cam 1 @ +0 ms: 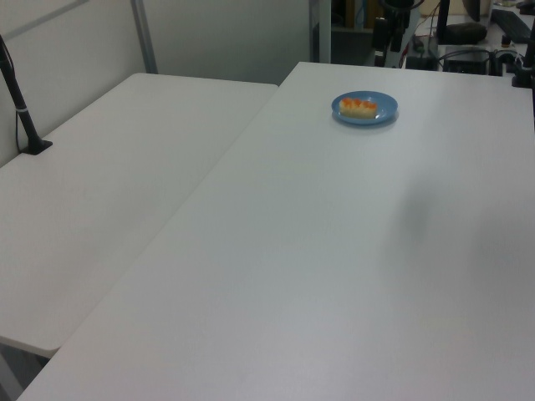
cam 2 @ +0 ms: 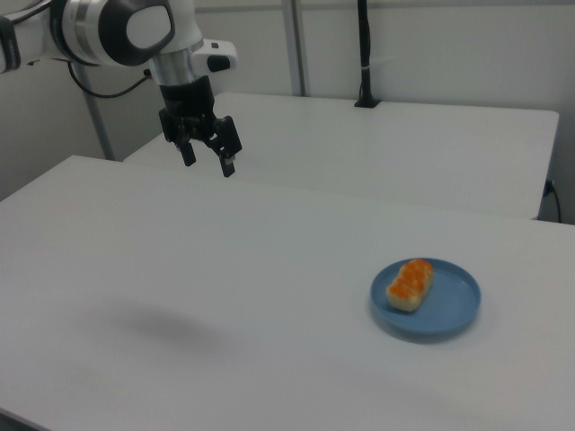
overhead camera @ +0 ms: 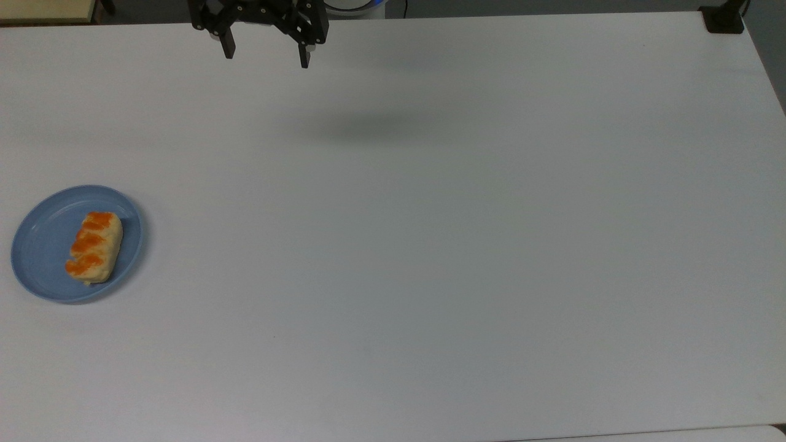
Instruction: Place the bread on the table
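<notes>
Gripper [cam 2: 208, 162] raised, fingers [cam 2: 190, 156] spread, pointing down

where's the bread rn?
The bread lies on the blue plate near the top view's left edge of the table, far from the tool.

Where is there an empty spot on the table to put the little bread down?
Nearly everywhere. The white flat table is bare from the round blue plate across to the top view's right edge. The striped beige bread lies on that plate, the one taken spot. The open black gripper hangs high, away from it.
</notes>
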